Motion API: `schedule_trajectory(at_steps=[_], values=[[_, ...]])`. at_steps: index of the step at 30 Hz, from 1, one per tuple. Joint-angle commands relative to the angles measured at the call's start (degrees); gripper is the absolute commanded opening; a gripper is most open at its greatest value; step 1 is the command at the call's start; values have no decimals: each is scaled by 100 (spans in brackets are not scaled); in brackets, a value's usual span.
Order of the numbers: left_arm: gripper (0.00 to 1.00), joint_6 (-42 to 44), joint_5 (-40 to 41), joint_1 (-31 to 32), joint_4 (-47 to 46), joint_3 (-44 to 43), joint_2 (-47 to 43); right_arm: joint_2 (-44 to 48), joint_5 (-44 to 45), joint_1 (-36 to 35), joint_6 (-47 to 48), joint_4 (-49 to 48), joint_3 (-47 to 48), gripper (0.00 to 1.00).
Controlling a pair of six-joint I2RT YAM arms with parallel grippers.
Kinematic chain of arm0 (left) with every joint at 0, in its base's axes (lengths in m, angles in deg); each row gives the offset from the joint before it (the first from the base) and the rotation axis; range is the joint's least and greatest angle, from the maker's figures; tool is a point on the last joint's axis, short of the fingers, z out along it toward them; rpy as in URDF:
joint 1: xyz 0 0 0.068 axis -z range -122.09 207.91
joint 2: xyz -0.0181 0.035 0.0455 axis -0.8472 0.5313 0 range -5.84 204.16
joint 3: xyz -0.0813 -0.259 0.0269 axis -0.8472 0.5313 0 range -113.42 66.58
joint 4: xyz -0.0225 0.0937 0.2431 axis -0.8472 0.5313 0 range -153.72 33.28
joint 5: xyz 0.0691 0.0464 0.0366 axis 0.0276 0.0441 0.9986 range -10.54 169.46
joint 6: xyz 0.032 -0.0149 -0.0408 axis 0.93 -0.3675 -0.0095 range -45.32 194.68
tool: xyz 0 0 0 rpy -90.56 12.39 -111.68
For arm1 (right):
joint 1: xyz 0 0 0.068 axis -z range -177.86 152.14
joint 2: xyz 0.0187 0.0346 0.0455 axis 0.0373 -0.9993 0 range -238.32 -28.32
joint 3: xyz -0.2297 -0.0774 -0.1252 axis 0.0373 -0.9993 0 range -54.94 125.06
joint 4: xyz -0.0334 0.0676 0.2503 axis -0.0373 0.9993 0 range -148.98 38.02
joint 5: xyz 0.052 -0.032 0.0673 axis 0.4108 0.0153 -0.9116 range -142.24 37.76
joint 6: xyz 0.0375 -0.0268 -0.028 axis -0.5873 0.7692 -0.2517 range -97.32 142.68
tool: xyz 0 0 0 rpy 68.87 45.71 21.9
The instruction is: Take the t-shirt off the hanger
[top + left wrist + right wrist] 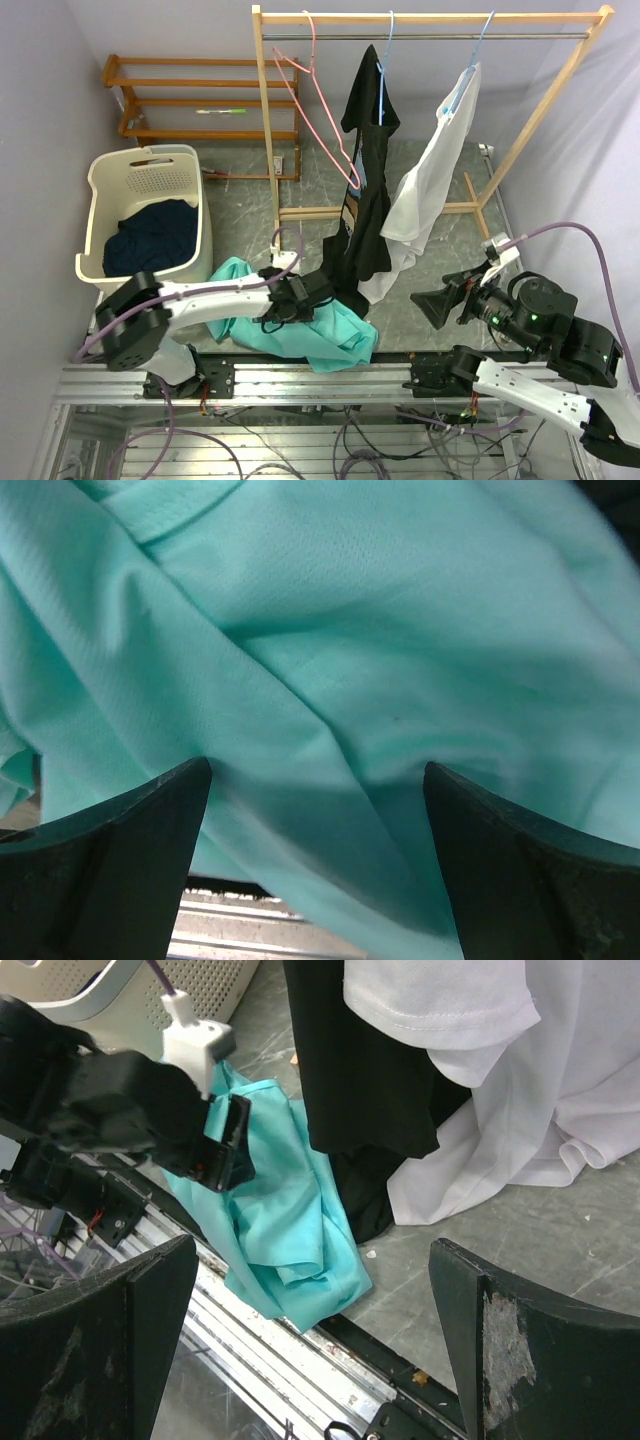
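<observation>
A teal t-shirt (335, 338) lies crumpled on the table at its near edge, off any hanger. My left gripper (322, 292) sits right on top of it. In the left wrist view the jaws (315, 772) stand wide apart, teal cloth (350, 630) fills the frame, and nothing is pinched. An empty pink hanger (322, 105) hangs on the rail. My right gripper (425, 298) hovers open to the right, away from the cloth. Its view shows the teal t-shirt (290, 1225) and the left gripper (225, 1150) between its open fingers.
A black t-shirt (368, 200) and a white t-shirt (430, 180) hang on blue hangers from the wooden rack (430, 17), their hems reaching the table. A cream laundry basket (100, 185) holding dark clothes stands at the left. A wooden shelf (200, 100) stands behind.
</observation>
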Motion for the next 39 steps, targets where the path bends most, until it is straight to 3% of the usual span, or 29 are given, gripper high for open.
schedule_trajectory(at_steps=[1,4,11,12,13,14,15,20,28,30,34,39], values=[[99,-200,150,20,-424,40,663,-50,63,4,-39,-140,-61,100],[98,-215,16,24,-851,240,985,-169,30,4,-20,-138,-63,100],[70,62,-172,8,-1620,637,1194,-171,59,1,-45,-140,-75,100],[58,203,-244,5,-1806,699,1154,-146,71,2,-52,-141,-75,100],[43,342,-326,7,-1993,804,1075,-123,85,3,-65,-143,-75,100],[21,457,-409,-4,-2139,877,930,-97,105,-1,-76,-133,-77,100],[9,529,-435,-18,-2218,929,775,-80,124,-1,-87,-139,-77,100],[7,789,-39,-50,-1625,634,-88,-80,148,4,-103,-131,-77,100],[7,1910,747,-422,156,-1137,-1292,-317,102,4,-81,-139,-74,100],[7,2286,798,-735,358,-1526,-1507,-374,92,4,-72,-138,-72,100],[7,3202,346,-1949,406,-2146,-1739,-395,76,1,-66,-138,-74,100],[7,4028,46,-3028,601,-3083,-1397,-369,74,-2,-64,-147,-74,100]])
